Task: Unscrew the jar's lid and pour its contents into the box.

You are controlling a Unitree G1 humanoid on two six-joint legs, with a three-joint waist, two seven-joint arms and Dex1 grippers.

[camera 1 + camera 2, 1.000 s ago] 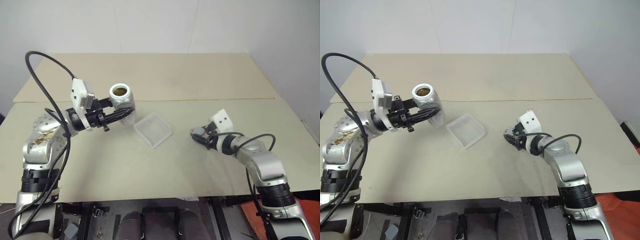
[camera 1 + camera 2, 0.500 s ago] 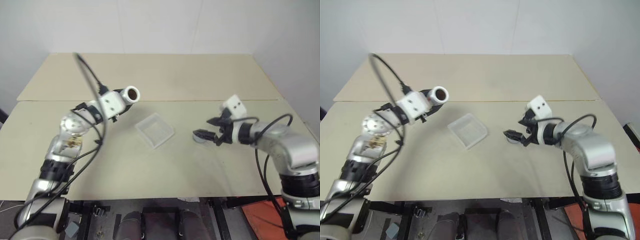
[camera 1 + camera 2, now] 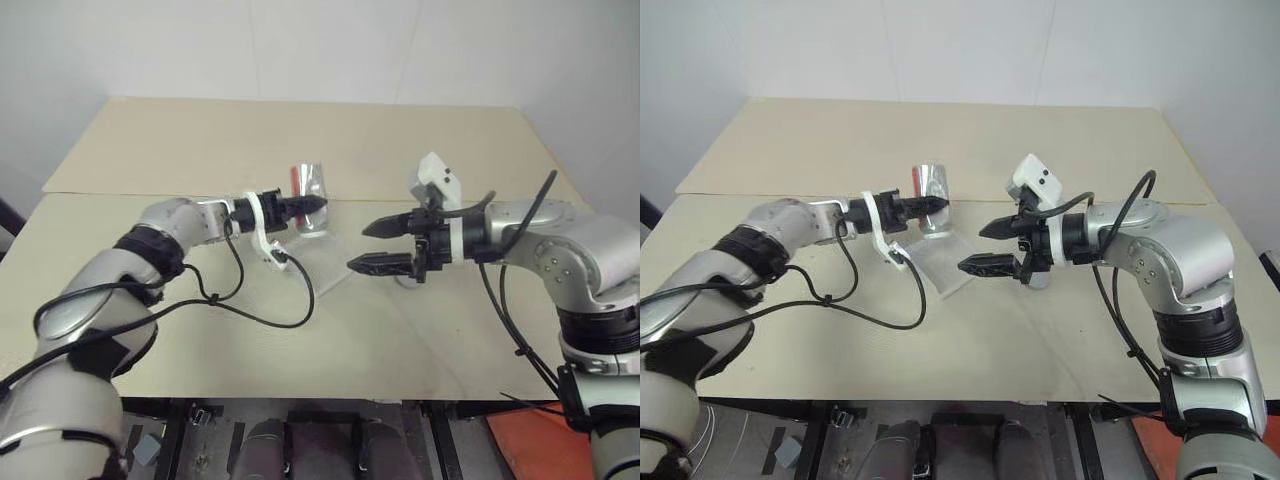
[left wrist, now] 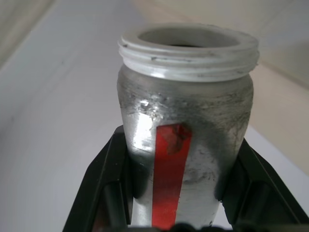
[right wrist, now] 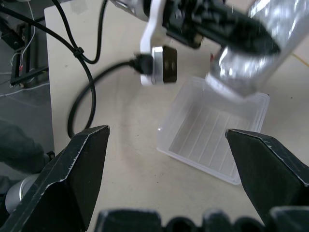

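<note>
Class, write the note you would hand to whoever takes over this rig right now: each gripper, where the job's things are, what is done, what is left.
Left gripper: shut on the jar, which it holds tipped above the box, mouth downward.
Right gripper: open, nothing in it, in the air just right of the box.
Lid: looks to be lying on the table under the right gripper, partly hidden.
Contents: cannot be made out in the jar or the box.
Done: lid is off, jar is over the box.
Left: confirm the contents have landed in the box; if not, keep tipping.
</note>
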